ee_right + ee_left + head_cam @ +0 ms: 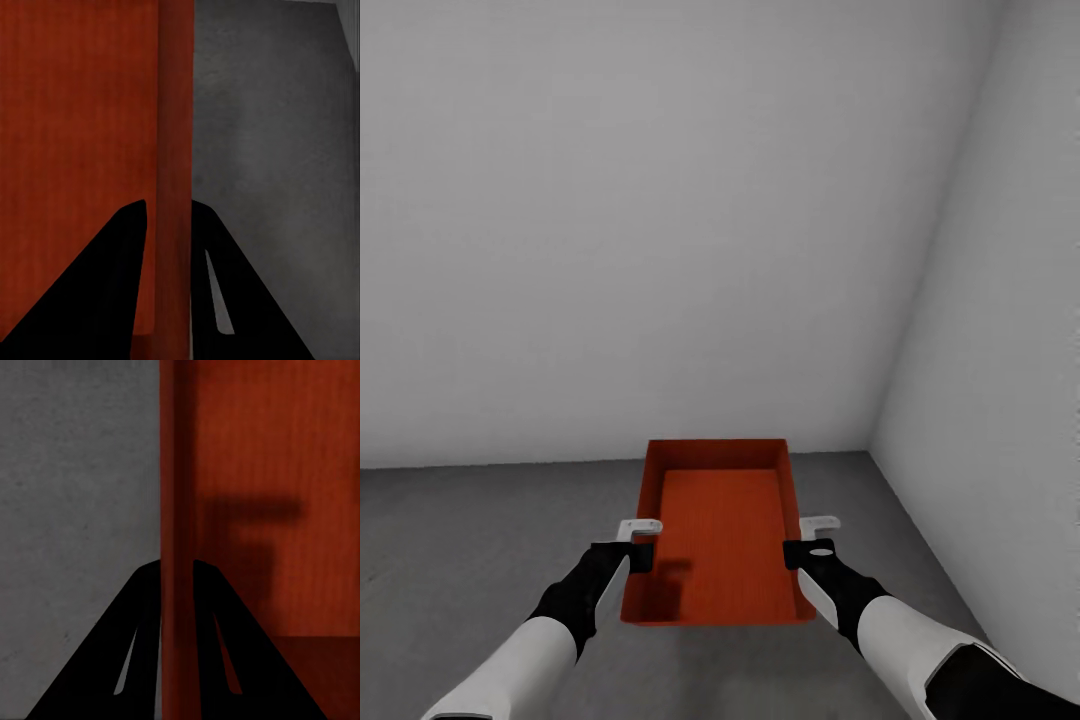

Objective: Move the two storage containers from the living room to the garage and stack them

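Orange-red storage container [718,530] sits low centre of the head frame, open top up, nothing in it, long axis running away from the robot. Held off the grey concrete floor [460,540] by both arms, or so it looks from the grip; can't confirm the gap under it.

Left gripper [638,540] is clamped on the left long wall: in the left wrist view its fingers [135,660] straddle the rim, one inside, one outside. Right gripper [810,540] does the same on the right wall; its fingers [112,292] pinch the rim from both sides.

Surroundings: bare white walls [660,220], corner at mid right of the head frame. Reads as the garage.

Step in hand, my read: carry done, placement pending. No container on the floor ahead, so this one likely goes down as the base. Next move calls for lowering both arms evenly, keeping it level, releasing both sides once it rests on the floor.
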You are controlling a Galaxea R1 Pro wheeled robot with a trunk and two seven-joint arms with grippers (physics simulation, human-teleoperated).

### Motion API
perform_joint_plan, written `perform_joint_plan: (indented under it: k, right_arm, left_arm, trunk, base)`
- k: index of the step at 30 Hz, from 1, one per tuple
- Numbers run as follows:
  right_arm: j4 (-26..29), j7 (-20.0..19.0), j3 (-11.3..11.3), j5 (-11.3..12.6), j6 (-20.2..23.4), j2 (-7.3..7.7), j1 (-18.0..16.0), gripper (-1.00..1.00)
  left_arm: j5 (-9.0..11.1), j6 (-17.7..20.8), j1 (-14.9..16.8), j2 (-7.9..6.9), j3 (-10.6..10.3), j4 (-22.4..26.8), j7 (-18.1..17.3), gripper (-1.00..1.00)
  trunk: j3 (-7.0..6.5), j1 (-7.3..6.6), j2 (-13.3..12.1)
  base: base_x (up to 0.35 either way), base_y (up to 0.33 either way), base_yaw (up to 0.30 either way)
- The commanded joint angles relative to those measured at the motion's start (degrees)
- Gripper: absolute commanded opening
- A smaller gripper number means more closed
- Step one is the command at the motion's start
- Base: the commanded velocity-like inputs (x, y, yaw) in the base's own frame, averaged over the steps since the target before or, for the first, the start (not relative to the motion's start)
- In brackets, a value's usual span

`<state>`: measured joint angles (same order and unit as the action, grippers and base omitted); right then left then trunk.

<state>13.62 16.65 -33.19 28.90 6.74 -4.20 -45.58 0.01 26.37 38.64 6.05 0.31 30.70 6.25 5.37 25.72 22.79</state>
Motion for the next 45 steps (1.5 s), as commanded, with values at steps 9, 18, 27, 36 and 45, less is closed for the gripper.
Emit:
perform_joint_plan:
  k: [9, 18, 27, 36, 45]
  right_arm:
    - [-0.21, 0.58, -0.39, 0.63, 0.38, -0.23, -0.04, -1.00]
    - [-0.19, 0.58, -0.39, 0.63, 0.39, -0.16, -0.04, -1.00]
    - [-0.19, 0.58, -0.39, 0.63, 0.38, -0.19, -0.04, -1.00]
    - [-0.20, 0.58, -0.39, 0.63, 0.38, -0.13, -0.04, -1.00]
    - [-0.20, 0.58, -0.39, 0.63, 0.38, -0.27, -0.04, -1.00]
  left_arm:
    - [-2.19, -3.95, 0.03, 0.11, 0.30, 0.30, 0.52, -1.00]
    - [-2.06, -3.95, 0.03, 0.09, 0.30, 0.49, 0.52, -1.00]
    - [-2.04, -3.95, 0.03, 0.10, 0.30, 0.50, 0.52, -1.00]
    - [-2.06, -3.95, 0.03, 0.10, 0.28, 0.50, 0.52, -1.00]
    - [-2.04, -3.95, 0.03, 0.10, 0.26, 0.41, 0.52, -1.00]
  trunk:
    - [0.13, 0.07, 0.12]
    - [0.15, 0.07, 0.12]
    - [0.40, 0.07, 0.12]
    - [0.58, 0.07, 0.12]
    - [0.59, 0.07, 0.12]
  base:
    - [0.312, 0.149, -0.234]
    - [0.194, 0.072, 0.010]
    - [0.006, 0.001, 0.169]
    - [0.000, 0.000, 0.119]
    - [0.000, 0.000, 0.002]
